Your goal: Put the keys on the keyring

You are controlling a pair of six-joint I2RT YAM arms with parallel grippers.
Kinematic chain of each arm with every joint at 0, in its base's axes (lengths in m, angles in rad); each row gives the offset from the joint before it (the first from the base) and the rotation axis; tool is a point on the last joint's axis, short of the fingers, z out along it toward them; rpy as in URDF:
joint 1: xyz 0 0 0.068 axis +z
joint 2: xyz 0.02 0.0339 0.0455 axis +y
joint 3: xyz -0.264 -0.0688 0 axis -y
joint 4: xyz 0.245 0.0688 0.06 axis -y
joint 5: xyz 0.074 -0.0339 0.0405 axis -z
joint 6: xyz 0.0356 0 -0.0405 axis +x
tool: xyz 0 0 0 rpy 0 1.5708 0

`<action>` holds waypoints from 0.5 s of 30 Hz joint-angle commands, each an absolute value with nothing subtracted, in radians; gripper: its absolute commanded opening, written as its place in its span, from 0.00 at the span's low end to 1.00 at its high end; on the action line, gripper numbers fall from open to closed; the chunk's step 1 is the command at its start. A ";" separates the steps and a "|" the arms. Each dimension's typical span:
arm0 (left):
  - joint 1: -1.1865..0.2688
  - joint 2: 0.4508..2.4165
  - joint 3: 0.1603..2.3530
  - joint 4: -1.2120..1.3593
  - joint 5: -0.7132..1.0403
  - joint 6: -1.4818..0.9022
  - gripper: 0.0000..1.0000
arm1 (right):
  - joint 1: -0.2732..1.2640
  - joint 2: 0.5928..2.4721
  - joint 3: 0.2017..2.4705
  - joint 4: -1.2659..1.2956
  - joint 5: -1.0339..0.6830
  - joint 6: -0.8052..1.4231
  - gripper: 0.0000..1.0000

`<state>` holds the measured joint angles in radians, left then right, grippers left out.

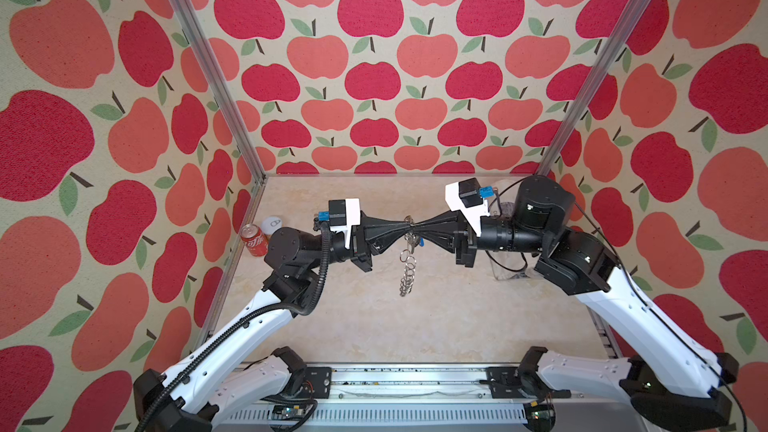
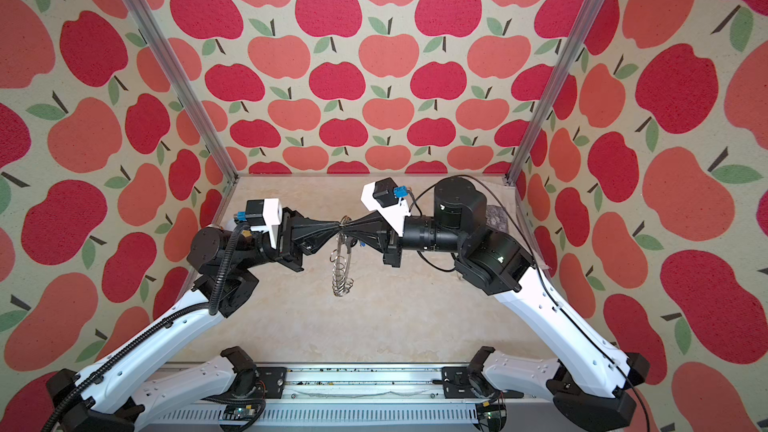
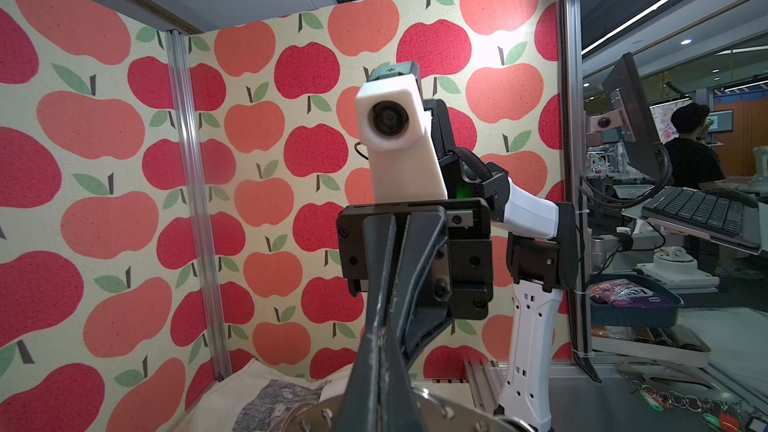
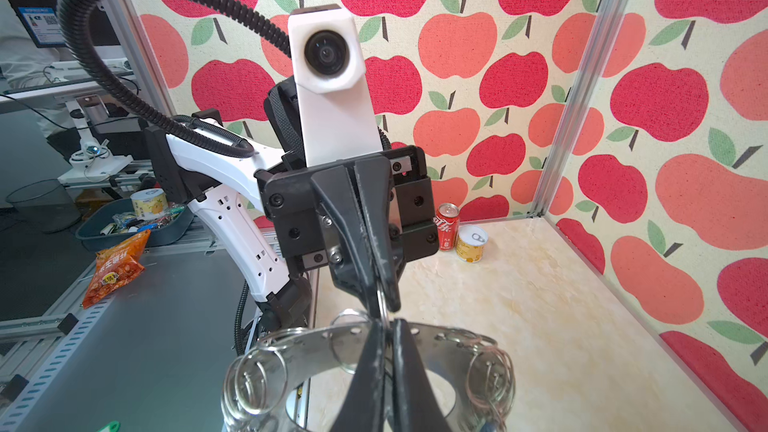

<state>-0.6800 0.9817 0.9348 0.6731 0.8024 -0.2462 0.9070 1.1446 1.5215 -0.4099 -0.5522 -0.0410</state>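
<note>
Holding the keyring [image 1: 407, 261] clear of the marbled table [image 1: 415, 338], over its middle, with the left gripper [image 1: 404, 225] and the right gripper [image 1: 418, 226] meeting tip to tip at the disc's upper rim.

Showing the disc edge-on in both top views, hanging down from the pinch point, with its fringe of wire rings [image 1: 406, 284] bunching at the lower end.

Presenting, in the right wrist view, the silver-grey face [image 4: 307, 351] of the disc with its large centre hole, small holes running along the rim and wire loops hanging from them on either side.

Pressing the left jaws together on a thin wire ring at the rim, as seen from the right wrist camera.

Pressing the right jaws together as well, over the same stretch of rim, with that wire ring running into the narrow slit between the fingers [image 4: 368, 367]. Not resolving whether the right fingers are also biting the disc itself.

Showing, at the back left corner of the table, a red cola can [image 1: 254, 240] and a yellow tin [image 4: 471, 243] standing upright just beside each other, well apart from the keyring.

Showing a pale cloth with a grey print [image 3: 274, 401] lying on the table near the back right corner.
</note>
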 commanded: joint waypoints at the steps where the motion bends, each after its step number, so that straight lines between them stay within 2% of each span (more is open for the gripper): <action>1: -0.680 0.969 0.950 0.729 0.818 -0.253 0.00 | 0.904 1.141 1.510 -0.391 -0.575 -0.022 0.01; 7: -0.681 0.968 0.949 0.720 0.815 -0.255 0.00 | 0.906 1.147 1.518 -0.411 -0.581 -0.033 0.00; 11: -0.681 0.955 0.966 0.613 0.813 -0.235 0.00 | 0.905 1.161 1.596 -0.564 -0.544 -0.110 0.00; 15: -0.680 0.928 1.025 0.355 0.788 -0.164 0.35 | 0.907 1.205 1.720 -0.780 -0.502 -0.196 0.00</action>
<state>-0.6807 0.9611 0.9588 0.5259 0.7986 -0.2249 0.9070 1.1866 1.6310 -0.6056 -0.5308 -0.1158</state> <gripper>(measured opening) 0.299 0.044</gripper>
